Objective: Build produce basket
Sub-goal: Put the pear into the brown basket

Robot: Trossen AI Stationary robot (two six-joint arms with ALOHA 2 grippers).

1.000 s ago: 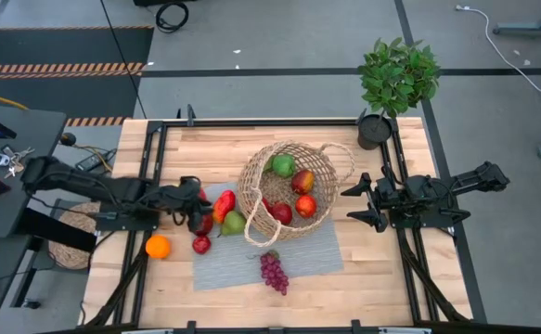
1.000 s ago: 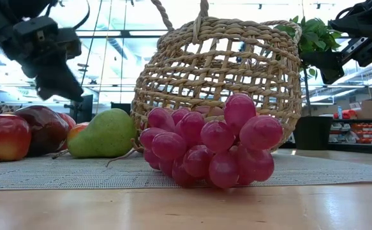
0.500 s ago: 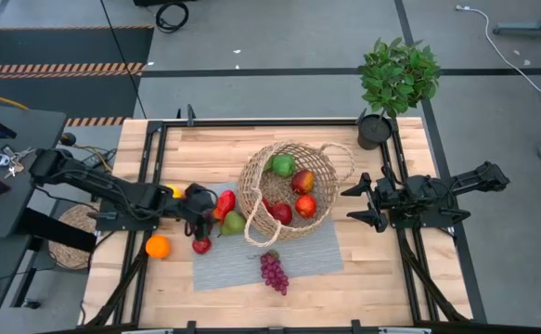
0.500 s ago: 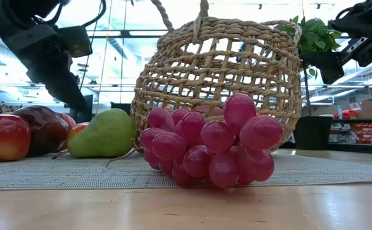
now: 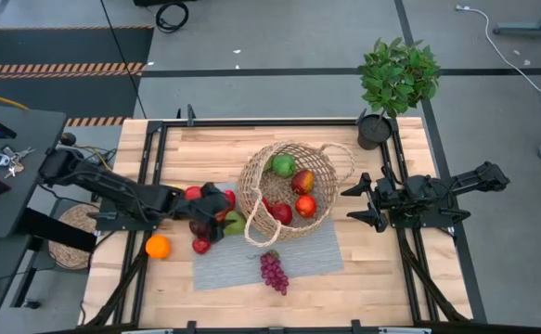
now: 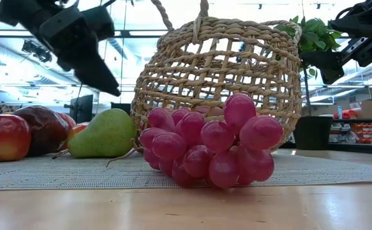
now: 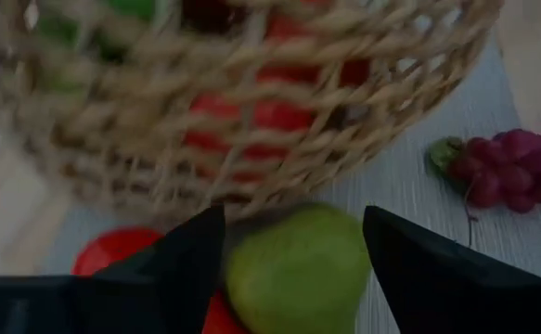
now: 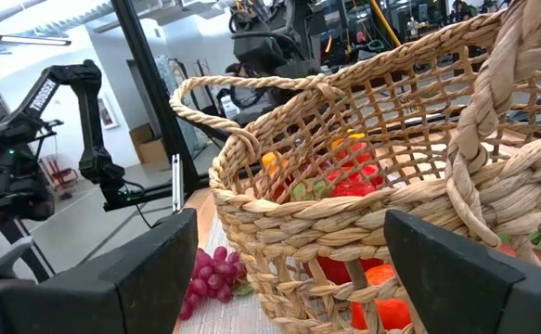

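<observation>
The left gripper (image 7: 293,269), fingers spread wide and empty, hangs directly over the smooth green pear (image 7: 298,269) lying beside the tan open-weave wicker basket (image 5: 289,190); the right gripper (image 5: 367,202), also open, waits beyond the basket.

The basket (image 5: 289,190) sits mid-worktop (image 5: 205,148) on a mat (image 5: 312,252), with apples (image 5: 293,199) inside. The pear (image 5: 235,224) lies just left of it, the grapes (image 5: 273,271) nearer the front edge, the orange (image 5: 158,247) toward the left edge.

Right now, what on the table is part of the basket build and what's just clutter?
Job items: wicker basket, green pear, purple grapes, orange, apples already in the basket, left claw open over the pear.

Clutter: potted plant, grey mat.
</observation>
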